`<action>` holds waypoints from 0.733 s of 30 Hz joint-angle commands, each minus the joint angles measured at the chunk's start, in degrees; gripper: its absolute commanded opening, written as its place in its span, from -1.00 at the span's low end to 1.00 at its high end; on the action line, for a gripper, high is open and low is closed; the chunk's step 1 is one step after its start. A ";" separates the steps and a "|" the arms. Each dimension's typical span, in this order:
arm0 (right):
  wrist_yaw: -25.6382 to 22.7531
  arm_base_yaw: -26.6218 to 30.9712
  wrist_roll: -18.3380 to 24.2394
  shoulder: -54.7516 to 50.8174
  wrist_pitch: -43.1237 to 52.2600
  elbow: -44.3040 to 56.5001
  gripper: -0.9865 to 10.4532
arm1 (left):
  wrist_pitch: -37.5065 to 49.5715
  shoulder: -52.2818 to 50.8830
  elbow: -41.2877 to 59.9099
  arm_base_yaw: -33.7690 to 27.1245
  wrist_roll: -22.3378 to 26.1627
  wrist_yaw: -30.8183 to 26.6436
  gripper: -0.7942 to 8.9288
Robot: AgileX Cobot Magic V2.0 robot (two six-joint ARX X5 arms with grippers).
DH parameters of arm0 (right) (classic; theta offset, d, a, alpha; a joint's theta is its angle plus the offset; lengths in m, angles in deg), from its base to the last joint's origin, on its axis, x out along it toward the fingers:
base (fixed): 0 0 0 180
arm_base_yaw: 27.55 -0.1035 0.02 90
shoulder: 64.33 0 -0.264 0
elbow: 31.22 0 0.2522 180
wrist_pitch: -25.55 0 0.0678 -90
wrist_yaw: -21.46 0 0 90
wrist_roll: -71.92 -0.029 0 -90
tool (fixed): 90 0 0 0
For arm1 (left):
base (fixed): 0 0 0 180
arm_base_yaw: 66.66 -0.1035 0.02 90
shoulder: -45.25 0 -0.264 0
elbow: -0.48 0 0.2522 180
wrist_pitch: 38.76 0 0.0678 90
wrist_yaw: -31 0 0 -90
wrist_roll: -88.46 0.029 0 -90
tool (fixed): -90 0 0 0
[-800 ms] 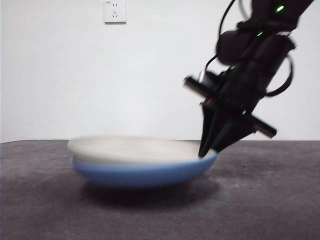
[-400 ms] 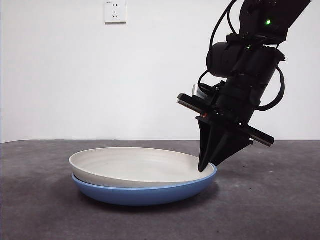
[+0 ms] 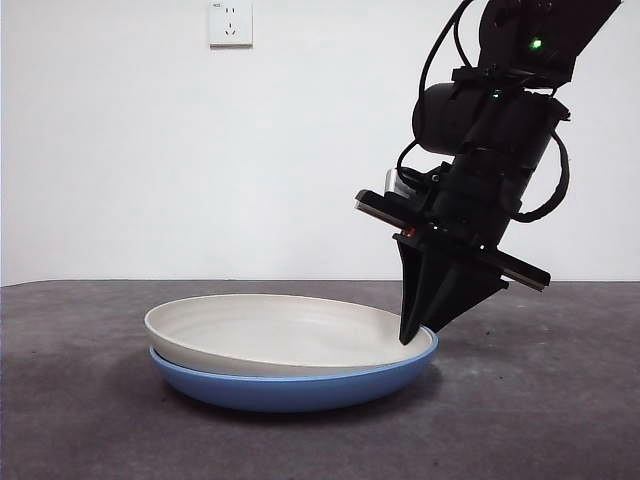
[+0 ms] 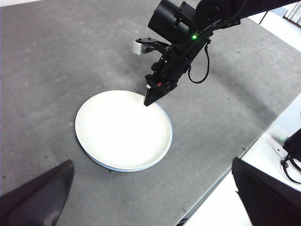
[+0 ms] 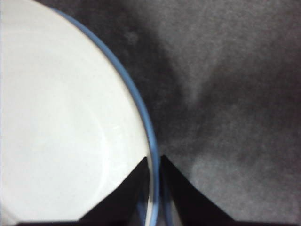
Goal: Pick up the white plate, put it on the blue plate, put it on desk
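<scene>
The desk was a dark grey, speckled, matte tabletop that filled the lower part of the front view and most of both wrist views. A white wall stood behind it, carrying a white socket plate high up.

The blue plate rested flat on the desk. The white plate sat nested inside it, rim just above rim, slightly off-centre, so that a thin blue band showed along one side in the left wrist view and the right wrist view.

The right arm descended from the upper right of the front view, tilted toward the plates. The right gripper was at the stacked rims on the side nearer that arm. Its jaws were closed down to a narrow slit, one jaw inside the white plate, the other outside, with both plate rims pinched between them.

The left gripper hung well above the desk, apart from the plates, jaws spread wide and holding nothing.
</scene>
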 commanded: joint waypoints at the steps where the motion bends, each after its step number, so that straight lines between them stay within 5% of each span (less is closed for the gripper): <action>1: -2.60 -0.17 0.39 0.33 -0.22 -1.18 -0.44 | 0.52 0.02 -0.59 0.24 0.15 -0.07 0.52; 3: -3.78 -0.17 1.44 -1.31 -1.25 -1.20 -0.16 | 0.15 0.02 -0.57 0.28 0.04 -0.07 0.52; 6: -6.49 -0.20 2.67 -5.42 -3.76 -1.20 -0.01 | -0.50 0.02 -0.57 0.28 -0.02 -0.07 0.52; 11: -10.38 -0.22 4.17 -15.52 -10.05 -1.20 0.07 | -2.01 0.02 -0.59 0.28 -0.20 -0.07 0.52; 22: -10.64 -2.25 6.60 -47.82 -29.73 -1.20 0.13 | -3.28 0.04 -0.57 0.28 -0.42 -0.07 0.52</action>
